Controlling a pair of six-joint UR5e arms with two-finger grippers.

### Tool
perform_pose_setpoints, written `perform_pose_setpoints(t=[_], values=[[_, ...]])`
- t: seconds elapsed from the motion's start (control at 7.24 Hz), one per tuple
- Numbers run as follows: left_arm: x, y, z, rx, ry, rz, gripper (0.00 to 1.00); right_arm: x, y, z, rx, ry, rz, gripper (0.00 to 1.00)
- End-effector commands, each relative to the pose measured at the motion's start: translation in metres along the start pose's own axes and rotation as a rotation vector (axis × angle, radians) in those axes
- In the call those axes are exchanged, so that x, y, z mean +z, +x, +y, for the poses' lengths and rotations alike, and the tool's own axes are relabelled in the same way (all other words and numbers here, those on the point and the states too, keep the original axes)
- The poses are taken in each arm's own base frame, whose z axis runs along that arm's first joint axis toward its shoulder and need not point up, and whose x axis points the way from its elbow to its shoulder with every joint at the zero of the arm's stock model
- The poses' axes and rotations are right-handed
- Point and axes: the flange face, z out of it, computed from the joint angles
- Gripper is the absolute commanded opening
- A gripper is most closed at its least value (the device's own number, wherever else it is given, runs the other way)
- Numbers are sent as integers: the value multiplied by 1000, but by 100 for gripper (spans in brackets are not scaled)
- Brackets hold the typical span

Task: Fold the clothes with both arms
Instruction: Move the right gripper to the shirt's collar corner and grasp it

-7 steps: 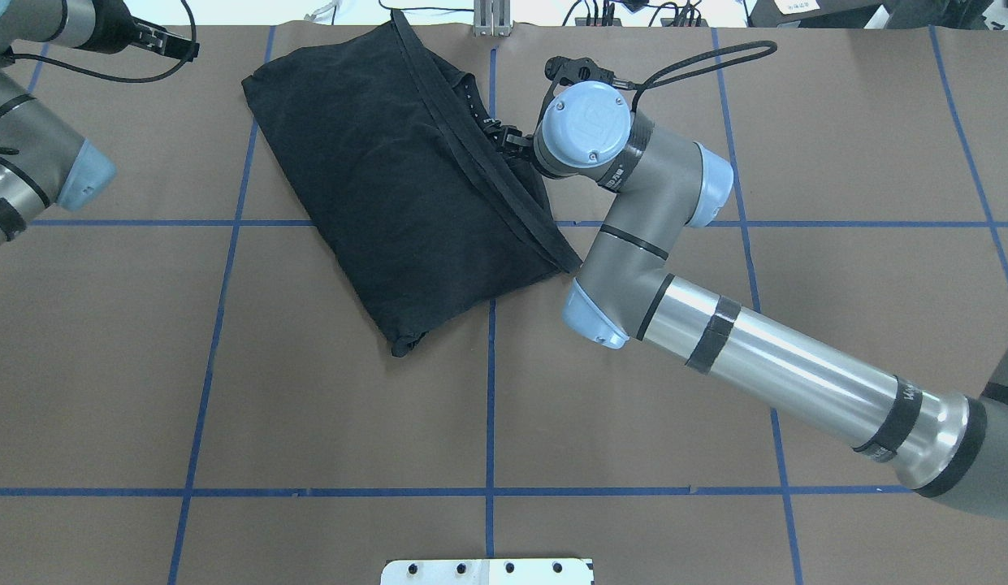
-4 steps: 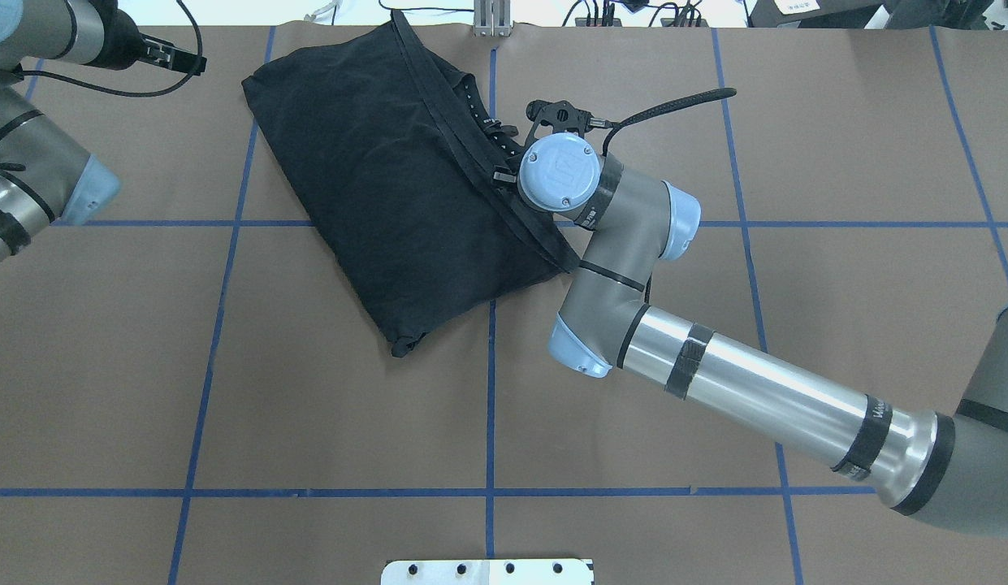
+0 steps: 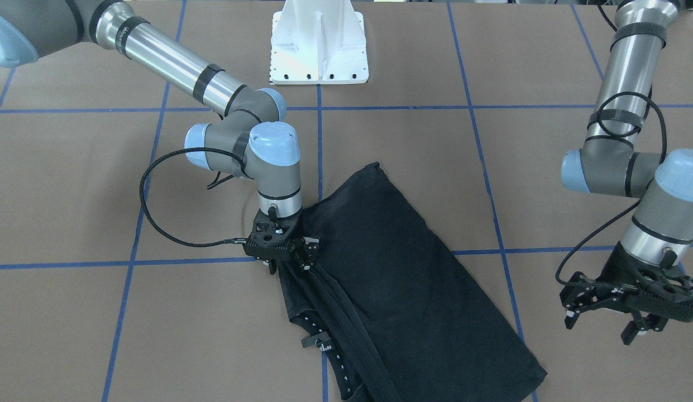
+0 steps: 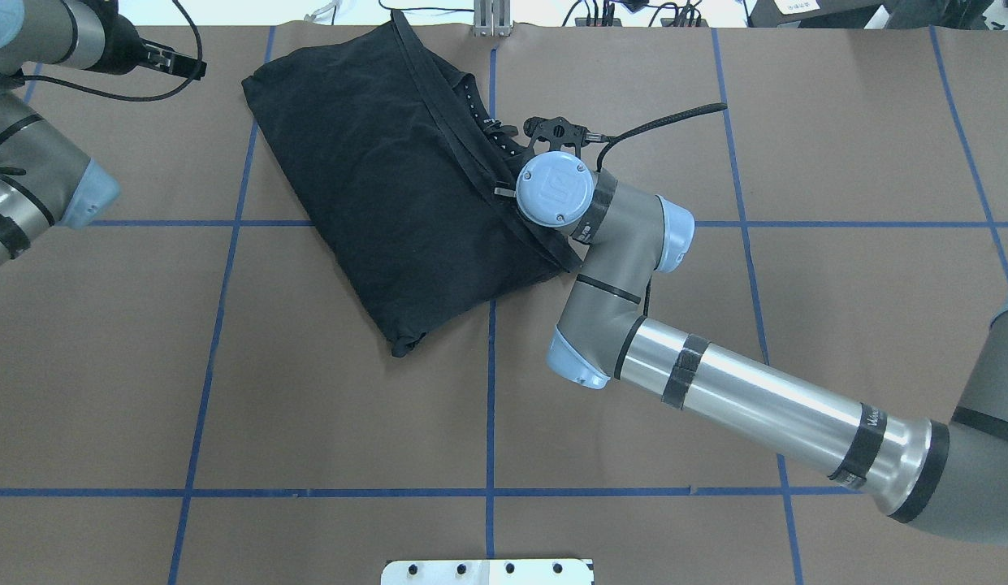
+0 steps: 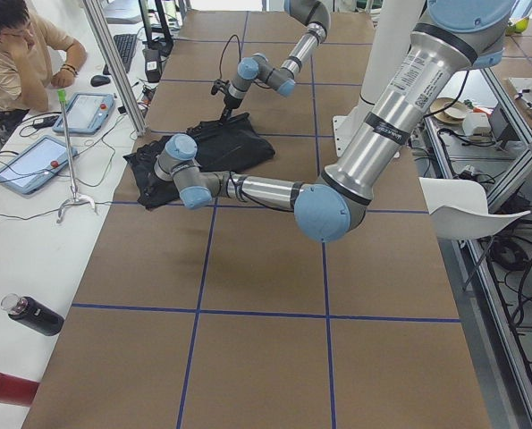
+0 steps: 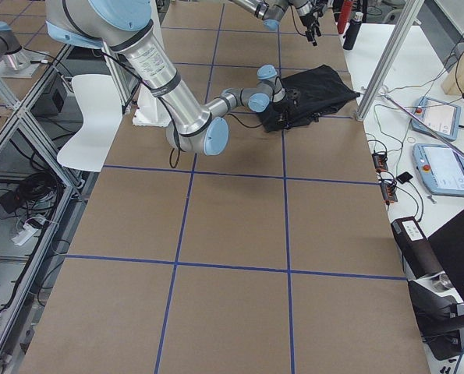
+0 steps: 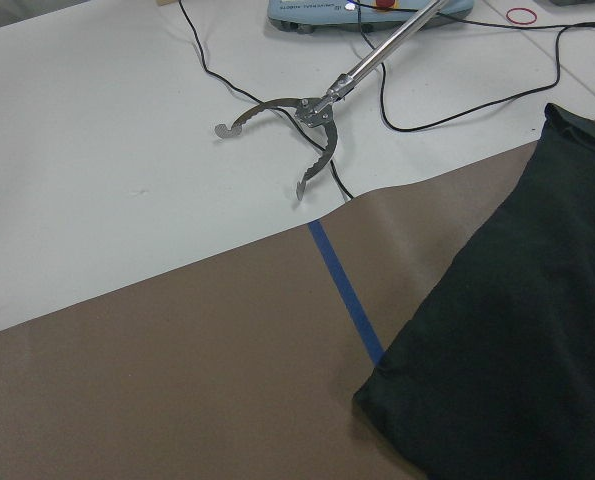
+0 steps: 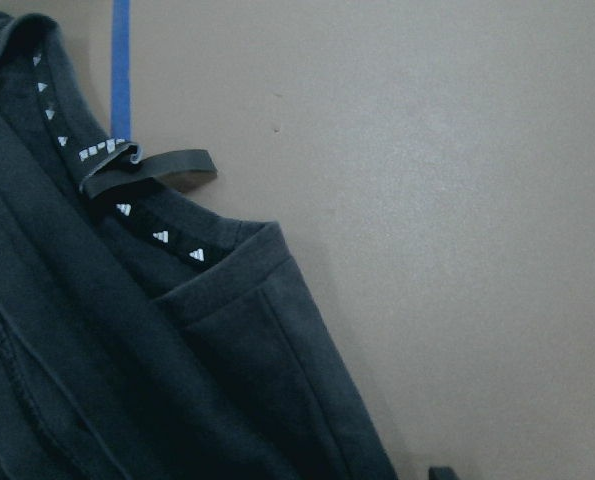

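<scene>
The black T-shirt (image 4: 390,179) lies folded in a slanted oblong at the far middle of the table, plain side up. It also shows in the front view (image 3: 402,290). Its collar tape with small white triangles (image 8: 162,237) lies along the edge nearest my right arm. My right gripper (image 3: 290,262) points down at that edge, fingers apart and holding nothing. In the overhead view its wrist cap (image 4: 555,189) hides it. My left gripper (image 3: 600,326) hangs open and empty off the shirt's other side, at the far left corner (image 4: 179,63). The shirt's corner shows in the left wrist view (image 7: 517,350).
The brown table (image 4: 309,406) carries a blue tape grid. The white pedestal base (image 3: 318,44) stands at the robot's side. Beyond the far edge a white bench holds a metal reach tool (image 7: 307,120), cables and tablets. An operator (image 5: 15,45) sits there.
My right wrist has swung nearer the robot and leftward along the shirt's collar edge and come down over it. The shirt has not moved. My left arm has barely shifted.
</scene>
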Motion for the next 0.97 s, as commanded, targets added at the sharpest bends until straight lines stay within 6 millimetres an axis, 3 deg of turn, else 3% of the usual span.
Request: perform_pose_setpoints(t=[0.0, 0.83], values=[[1, 0, 2, 0, -3, -1, 100, 2, 3, 2, -4, -3, 5, 0], [0, 1, 1, -26, 0, 2, 100, -10, -5, 0, -24, 0, -18, 0]])
